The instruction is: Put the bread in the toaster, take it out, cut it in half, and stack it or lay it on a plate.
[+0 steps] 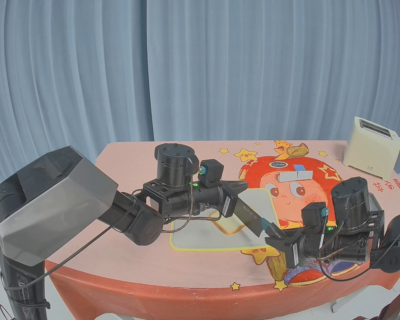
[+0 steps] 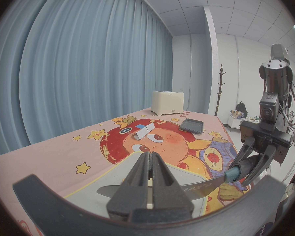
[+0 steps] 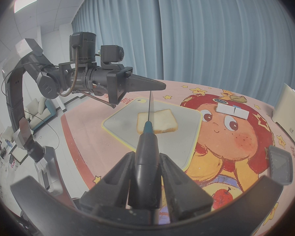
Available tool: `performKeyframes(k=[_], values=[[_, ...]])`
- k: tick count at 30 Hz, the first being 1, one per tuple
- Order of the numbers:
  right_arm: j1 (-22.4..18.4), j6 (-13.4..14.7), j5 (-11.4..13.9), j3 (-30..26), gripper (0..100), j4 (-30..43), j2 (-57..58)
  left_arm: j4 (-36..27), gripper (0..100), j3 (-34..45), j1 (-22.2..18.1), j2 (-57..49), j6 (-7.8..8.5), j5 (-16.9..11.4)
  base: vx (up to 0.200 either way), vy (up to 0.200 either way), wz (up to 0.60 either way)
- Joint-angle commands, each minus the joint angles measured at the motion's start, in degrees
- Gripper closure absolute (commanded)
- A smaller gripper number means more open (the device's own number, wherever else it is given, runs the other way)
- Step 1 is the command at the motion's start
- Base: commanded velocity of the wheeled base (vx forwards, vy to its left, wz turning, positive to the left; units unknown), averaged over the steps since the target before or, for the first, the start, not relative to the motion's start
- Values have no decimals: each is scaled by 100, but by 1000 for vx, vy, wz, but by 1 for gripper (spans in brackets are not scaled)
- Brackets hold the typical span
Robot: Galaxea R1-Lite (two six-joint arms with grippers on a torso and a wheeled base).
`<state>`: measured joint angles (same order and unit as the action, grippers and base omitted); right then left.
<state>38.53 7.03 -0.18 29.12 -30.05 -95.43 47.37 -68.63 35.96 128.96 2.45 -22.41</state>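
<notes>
Right wrist view, nearest first: the right gripper clamps the rounded dark handle of a knife, whose thin blade is seen edge-on over a pale, square slice of bread. The bread lies flat on a smooth grey cutting board with a yellow rim. From across the board the left gripper reaches in level, its pointed fingers pressed together at the blade's top edge; whether they touch it cannot be told. Left wrist view gives the blade's flat metal side and, farther off on the pink cartoon tablecloth, a dark rectangular tray. Farthest, a cream, boxy toaster stands at the table's far edge.
</notes>
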Motion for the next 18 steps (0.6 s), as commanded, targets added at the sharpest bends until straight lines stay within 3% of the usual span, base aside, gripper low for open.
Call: performKeyframes(k=[1, 18], values=[[-4, 0, 1, -3, 100, -1, -125, 0, 100, -1, -1, -3, 1, -1, 0, 0, 0], [49, 0, 1, -30, 100, -1, -143, 44, 100, 25, -1, 278, 10, 8, 0, 0, 0]])
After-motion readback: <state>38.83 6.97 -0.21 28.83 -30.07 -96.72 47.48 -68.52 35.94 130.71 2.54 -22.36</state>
